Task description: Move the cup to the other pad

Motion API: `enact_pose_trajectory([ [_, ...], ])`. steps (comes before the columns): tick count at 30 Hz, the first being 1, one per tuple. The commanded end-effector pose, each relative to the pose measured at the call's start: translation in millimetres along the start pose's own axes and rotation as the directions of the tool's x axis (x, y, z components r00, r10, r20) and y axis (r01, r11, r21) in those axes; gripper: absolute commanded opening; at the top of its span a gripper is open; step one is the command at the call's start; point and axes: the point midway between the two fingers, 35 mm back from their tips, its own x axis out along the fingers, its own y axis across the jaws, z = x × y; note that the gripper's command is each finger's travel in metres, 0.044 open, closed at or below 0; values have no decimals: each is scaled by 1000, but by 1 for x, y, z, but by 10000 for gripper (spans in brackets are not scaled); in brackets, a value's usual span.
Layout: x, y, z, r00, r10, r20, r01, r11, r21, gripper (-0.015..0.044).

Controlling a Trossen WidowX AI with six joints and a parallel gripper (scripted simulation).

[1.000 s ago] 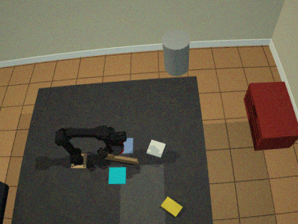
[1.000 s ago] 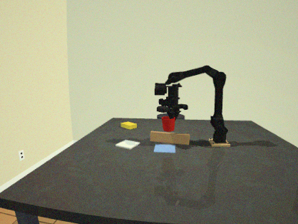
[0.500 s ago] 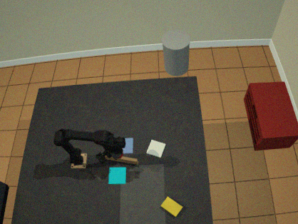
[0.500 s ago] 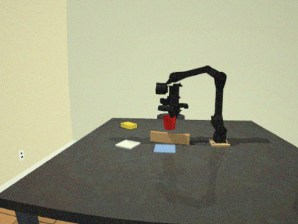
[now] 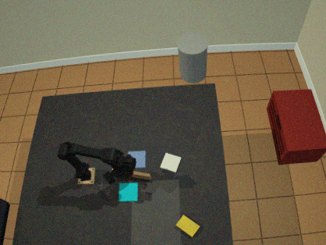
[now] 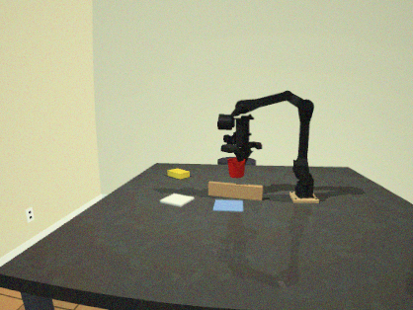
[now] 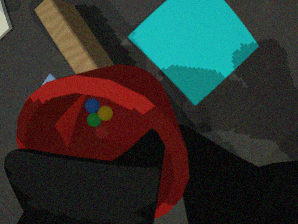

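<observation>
Above dark table (image 6: 123,237), bent arm's end effector (image 6: 237,159) points down, clamping red cup (image 6: 236,168).

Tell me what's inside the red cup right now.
Four marbles sit at the bottom of the red cup: a blue marble, a yellow marble, a green marble and a red marble. The gripper covers the near part of the cup's inside, so anything there is hidden.
</observation>
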Motion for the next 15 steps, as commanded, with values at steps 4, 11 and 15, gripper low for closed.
enact_pose_trajectory([
  [4, 0, -11, 7, 1000, -1, -3, 1, 1000, 0, 0],
  [11, 0, -23, 15, 1000, -2, -3, 2, 1000, 0, 0],
  [15, 0, -29, 20, 1000, -2, -2, 2, 1000, 0, 0],
])
